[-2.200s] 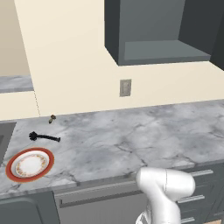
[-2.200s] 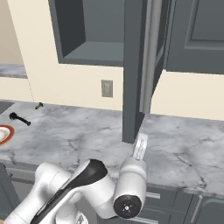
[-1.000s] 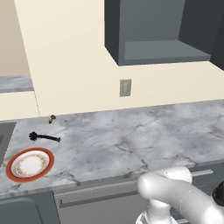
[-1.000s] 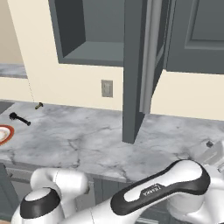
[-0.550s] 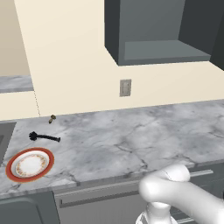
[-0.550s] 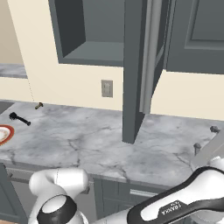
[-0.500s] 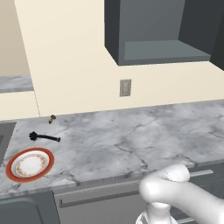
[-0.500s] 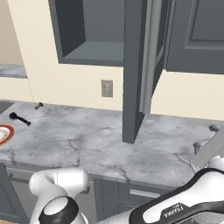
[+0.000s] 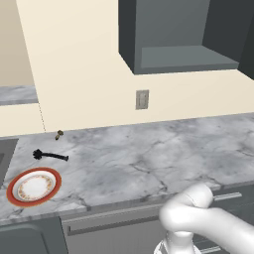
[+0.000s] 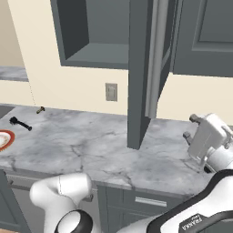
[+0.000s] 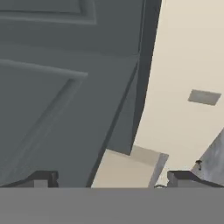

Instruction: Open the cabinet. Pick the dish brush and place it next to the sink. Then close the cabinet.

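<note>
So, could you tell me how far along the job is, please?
Done: the cabinet is open, and the dish brush lies on the counter beside the sink. In hand: the open pincer faces the door. Left: closing it.

The scene was evenly and softly lit, with no glare seen. The counter [image 9: 149, 158] was rendered bright, while the cabinet [image 9: 178, 34] interior at 12 o'clock was left dim. Only faint shadows were cast. Edges were kept sharp without blur or distortion; the door [image 11: 57, 96] was shown flat and dull up close.
</note>
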Tool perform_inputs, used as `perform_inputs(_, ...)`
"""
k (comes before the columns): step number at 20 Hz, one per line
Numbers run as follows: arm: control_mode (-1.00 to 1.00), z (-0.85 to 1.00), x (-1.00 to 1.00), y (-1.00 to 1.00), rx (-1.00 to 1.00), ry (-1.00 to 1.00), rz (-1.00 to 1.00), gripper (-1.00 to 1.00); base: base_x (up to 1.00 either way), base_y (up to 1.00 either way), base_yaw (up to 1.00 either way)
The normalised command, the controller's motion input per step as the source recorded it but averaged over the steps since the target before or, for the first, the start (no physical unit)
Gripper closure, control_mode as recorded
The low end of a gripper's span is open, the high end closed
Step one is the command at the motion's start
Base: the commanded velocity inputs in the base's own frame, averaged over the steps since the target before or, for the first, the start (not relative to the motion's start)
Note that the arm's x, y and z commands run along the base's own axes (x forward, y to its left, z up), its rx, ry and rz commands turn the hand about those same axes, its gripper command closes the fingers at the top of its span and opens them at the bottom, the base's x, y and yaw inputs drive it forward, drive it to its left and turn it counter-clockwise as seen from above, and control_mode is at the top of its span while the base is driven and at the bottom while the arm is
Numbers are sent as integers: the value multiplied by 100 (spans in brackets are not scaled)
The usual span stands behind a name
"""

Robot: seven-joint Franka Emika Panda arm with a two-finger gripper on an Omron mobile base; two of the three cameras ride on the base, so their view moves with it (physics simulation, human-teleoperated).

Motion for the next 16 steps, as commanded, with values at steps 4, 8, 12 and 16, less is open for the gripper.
perform_inputs(4,-100,74,0,55,-29,-20,27,-100,0,0,0)
perform_inputs(8,-100,66,-8,90,-38,-28,22,-100,0,0,0)
perform_inputs(12,-100,61,-26,100,-44,-33,24,-100,0,0,0)
perform_inputs(16,-100,36,-49,100,-49,-38,22,-100,0,0,0)
